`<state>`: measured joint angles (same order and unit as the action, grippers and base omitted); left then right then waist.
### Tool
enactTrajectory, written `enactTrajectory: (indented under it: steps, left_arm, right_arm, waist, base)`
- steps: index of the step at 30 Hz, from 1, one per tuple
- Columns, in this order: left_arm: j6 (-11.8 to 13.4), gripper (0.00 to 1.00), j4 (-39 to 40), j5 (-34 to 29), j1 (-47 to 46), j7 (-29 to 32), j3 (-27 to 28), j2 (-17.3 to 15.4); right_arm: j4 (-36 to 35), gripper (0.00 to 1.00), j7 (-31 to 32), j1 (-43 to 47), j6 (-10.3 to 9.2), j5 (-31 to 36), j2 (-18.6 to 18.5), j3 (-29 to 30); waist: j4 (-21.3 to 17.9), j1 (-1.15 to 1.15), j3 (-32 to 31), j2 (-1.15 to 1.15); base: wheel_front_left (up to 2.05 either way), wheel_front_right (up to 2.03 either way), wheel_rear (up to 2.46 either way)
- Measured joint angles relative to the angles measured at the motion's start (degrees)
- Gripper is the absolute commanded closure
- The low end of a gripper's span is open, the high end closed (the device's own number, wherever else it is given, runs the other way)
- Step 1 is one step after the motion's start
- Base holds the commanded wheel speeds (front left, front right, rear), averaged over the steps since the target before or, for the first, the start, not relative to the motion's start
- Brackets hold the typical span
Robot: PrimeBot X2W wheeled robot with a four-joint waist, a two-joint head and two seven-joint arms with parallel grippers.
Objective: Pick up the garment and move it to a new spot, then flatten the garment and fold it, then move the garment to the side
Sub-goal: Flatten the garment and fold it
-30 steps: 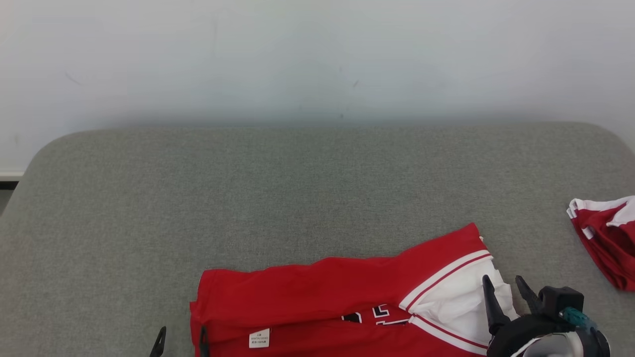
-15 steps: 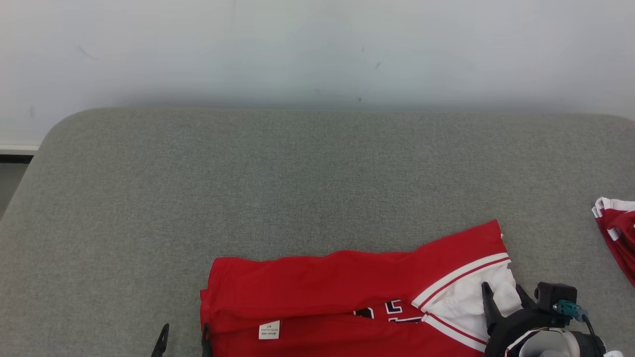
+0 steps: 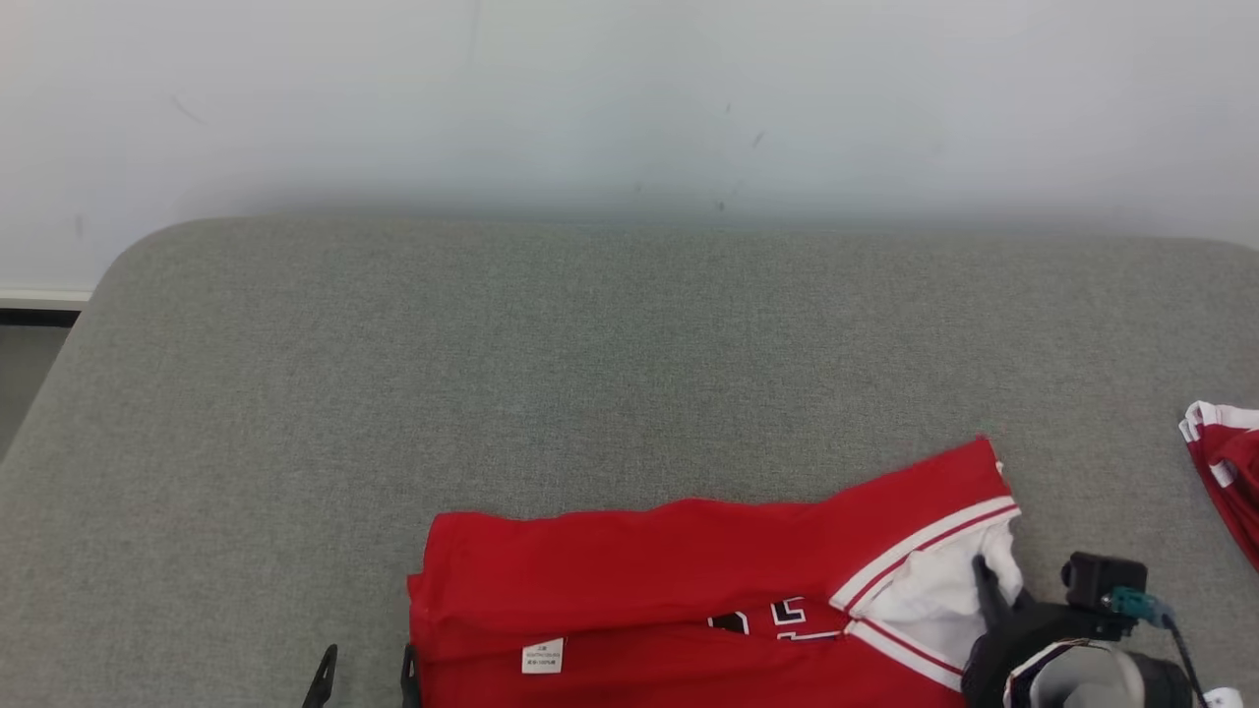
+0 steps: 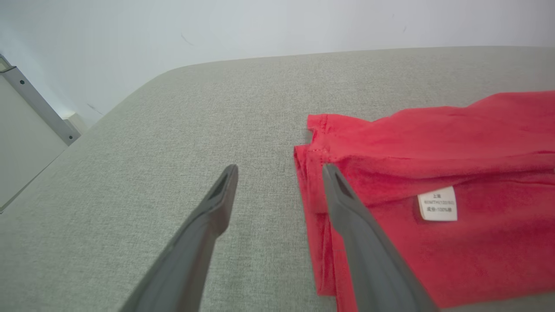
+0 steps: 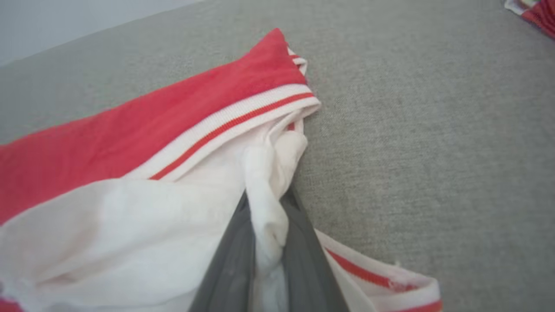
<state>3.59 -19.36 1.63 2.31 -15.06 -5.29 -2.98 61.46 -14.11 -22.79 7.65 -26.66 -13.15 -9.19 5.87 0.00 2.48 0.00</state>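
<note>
The garment [image 3: 639, 560] is a red jersey with white lining and red-and-white striped trim, lying folded on the grey padded surface near its front edge. My right gripper [image 3: 989, 580] is at the garment's right end, shut on a bunched fold of the white lining [image 5: 269, 203], which is pinched between the two dark fingers [image 5: 236, 260]. My left gripper [image 3: 367, 657] stands open at the garment's left edge [image 4: 312, 182]. One of its fingers is over the grey surface and the other lies over the red cloth near a white label [image 4: 437, 203].
A second red-and-white piece of clothing [image 3: 1225, 462] lies at the far right edge of the grey padded surface [image 3: 590, 374]. A pale wall stands behind. The surface's rounded left corner [image 3: 108, 285] drops off toward a white panel [image 4: 26, 138].
My right gripper has shut on the white lining at the garment's right end. The camera has shifted a little. The left gripper has stayed open in place.
</note>
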Motion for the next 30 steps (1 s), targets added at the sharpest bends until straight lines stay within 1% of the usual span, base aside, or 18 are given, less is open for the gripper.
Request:
enactTrajectory:
  steps: [4, 8, 11, 14, 17, 21, 26, 30]
  left_arm:
    - [-0.04, 0.0, -0.01, -0.02, 0.03, 0.0, 0.16, 0.0]
    - [-0.08, 0.0, 0.03, 0.0, 0.26, 0.0, 0.24, 0.0]
    - [-0.09, 0.0, -0.02, 0.15, 0.42, 0.0, 0.12, 0.0]
    - [-0.07, 0.0, -0.22, 0.43, 0.76, 0.0, 0.1, 0.02]
    - [-0.07, 0.0, -0.31, 0.56, 0.91, 0.0, 0.05, 0.02]
    - [-0.05, 0.0, -0.51, 1.08, 0.96, 0.0, -0.24, 0.02]
    - [-0.12, 0.0, -0.71, 1.29, 0.93, 0.0, -1.04, 0.04]
    - [-0.56, 0.0, -0.94, 1.32, 0.77, 0.0, -1.81, 0.05]
  right_arm:
    - [0.82, 1.0, -0.8, -1.12, -0.03, 1.15, -2.31, 4.23]
    - [-4.85, 1.0, -0.81, -0.6, -0.08, 4.67, -3.5, 10.9]
    - [-9.94, 1.0, -0.87, 1.11, -0.09, 7.92, -2.42, 15.5]
    - [-14.77, 1.0, -0.88, 4.03, -0.09, 10.31, 0.6, 16.68]
    - [-19.57, 1.0, -0.87, 5.65, -0.1, 11.15, 2.56, 14.86]
    - [-24.47, 1.0, -0.88, 8.21, -0.1, 10.31, 4.19, 10.11]
    - [-28.05, 1.0, -0.88, 10.29, -0.1, 6.66, 5.16, 1.24]
    - [-29.33, 1.0, -0.88, 10.88, -0.1, 3.08, 5.73, -6.02]
  waist:
    - [0.02, 0.01, -0.2, 0.01]
    - [-0.46, 0.01, -0.3, 0.01]
    - [-0.96, 0.01, -0.53, 0.01]
    - [-1.49, 0.0, -0.98, 0.01]
    - [-2.22, 0.01, -1.36, 0.01]
    - [-3.24, 0.0, -1.92, 0.01]
    - [-3.94, 0.0, -2.65, 0.01]
    - [-3.34, 0.0, -2.76, 0.01]
  base:
    - [0.0, 0.0, 0.0]
    - [0.0, 0.0, 0.0]
    - [0.0, 0.0, 0.0]
    - [0.0, 0.0, 0.0]
    - [0.0, 0.0, 0.0]
    - [0.0, 0.0, 0.0]
    - [0.0, 0.0, 0.0]
    - [0.0, 0.0, 0.0]
